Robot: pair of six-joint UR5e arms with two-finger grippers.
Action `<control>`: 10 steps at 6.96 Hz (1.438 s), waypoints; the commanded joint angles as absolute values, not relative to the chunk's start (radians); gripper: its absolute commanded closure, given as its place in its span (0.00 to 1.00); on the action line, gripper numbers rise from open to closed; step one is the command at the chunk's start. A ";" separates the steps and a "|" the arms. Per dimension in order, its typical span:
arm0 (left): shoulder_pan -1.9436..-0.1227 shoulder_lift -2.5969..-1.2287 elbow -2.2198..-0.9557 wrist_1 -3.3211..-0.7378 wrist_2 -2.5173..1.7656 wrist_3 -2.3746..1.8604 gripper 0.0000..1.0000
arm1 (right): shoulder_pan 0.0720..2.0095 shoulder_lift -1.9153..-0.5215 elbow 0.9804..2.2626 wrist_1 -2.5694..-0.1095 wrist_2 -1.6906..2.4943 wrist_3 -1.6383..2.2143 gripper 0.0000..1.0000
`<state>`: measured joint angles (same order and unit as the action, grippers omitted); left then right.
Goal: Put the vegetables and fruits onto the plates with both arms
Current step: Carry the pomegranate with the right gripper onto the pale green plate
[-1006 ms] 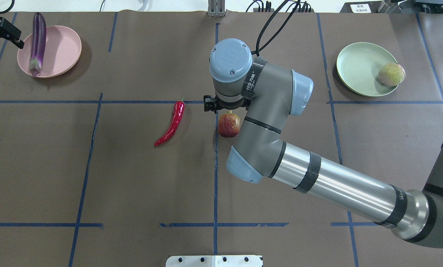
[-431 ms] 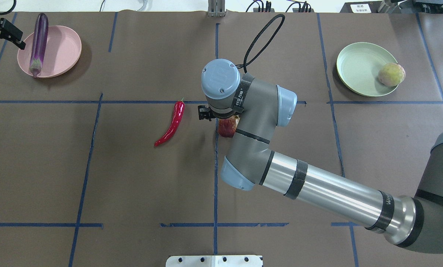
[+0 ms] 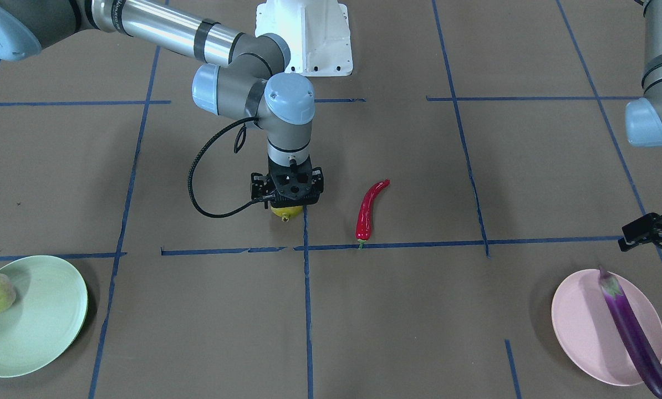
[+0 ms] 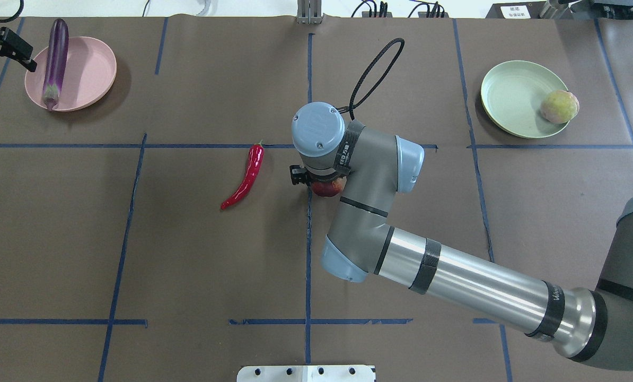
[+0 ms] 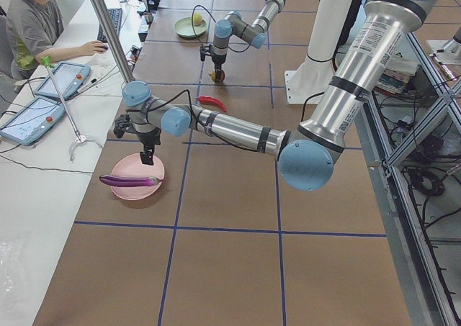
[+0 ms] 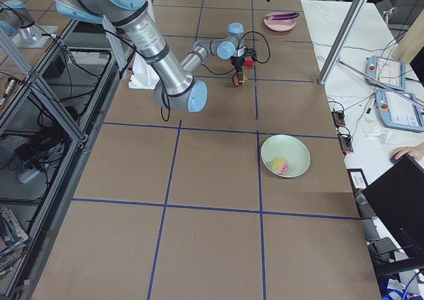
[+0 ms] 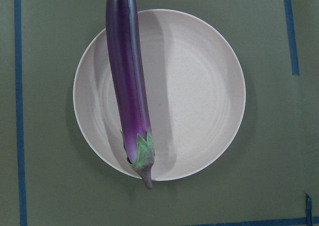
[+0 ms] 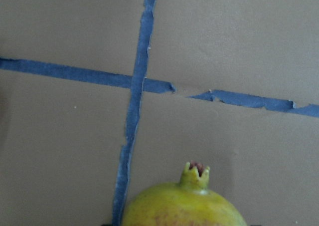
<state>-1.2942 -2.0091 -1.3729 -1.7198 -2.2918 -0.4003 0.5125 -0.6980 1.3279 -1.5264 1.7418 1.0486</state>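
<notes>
My right gripper (image 3: 287, 204) points straight down over the red-and-yellow pomegranate (image 4: 327, 188) at the table's middle, jaws open on either side of it. The fruit rests on the table and fills the bottom of the right wrist view (image 8: 184, 206). The red chili (image 4: 247, 175) lies just left of it. The purple eggplant (image 4: 55, 53) lies across the pink plate (image 4: 91, 69) at the far left. My left gripper (image 4: 9, 46) hovers open and empty beside that plate. The peach (image 4: 559, 106) sits on the green plate's (image 4: 512, 95) right rim.
Blue tape lines (image 4: 308, 254) cross the brown table. The white base block (image 3: 304, 36) stands at the robot's side. My right arm's forearm (image 4: 465, 286) stretches across the near right of the table.
My right arm has come down over the pomegranate, and its wrist now covers most of the fruit. The left gripper has stayed where it was by the pink plate.
</notes>
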 commanded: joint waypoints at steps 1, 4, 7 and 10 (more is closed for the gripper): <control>-1.281 -2.008 -1.374 -1.723 -2.289 -0.429 0.00 | 0.531 -0.689 1.347 -1.574 1.756 1.046 0.91; -1.263 -2.008 -1.371 -1.726 -2.287 -0.433 0.00 | 0.780 -0.740 1.367 -1.586 1.938 0.787 0.93; -1.259 -2.008 -1.371 -1.726 -2.287 -0.446 0.00 | 1.035 -0.886 1.318 -1.572 2.025 0.251 0.93; -1.258 -2.008 -1.374 -1.727 -2.287 -0.453 0.00 | 1.098 -1.005 1.067 -1.156 2.117 0.143 0.92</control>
<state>-1.2582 -2.0080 -1.3737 -1.7271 -2.2872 -0.4499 1.0869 -0.9800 1.1721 -1.3056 2.0986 0.1634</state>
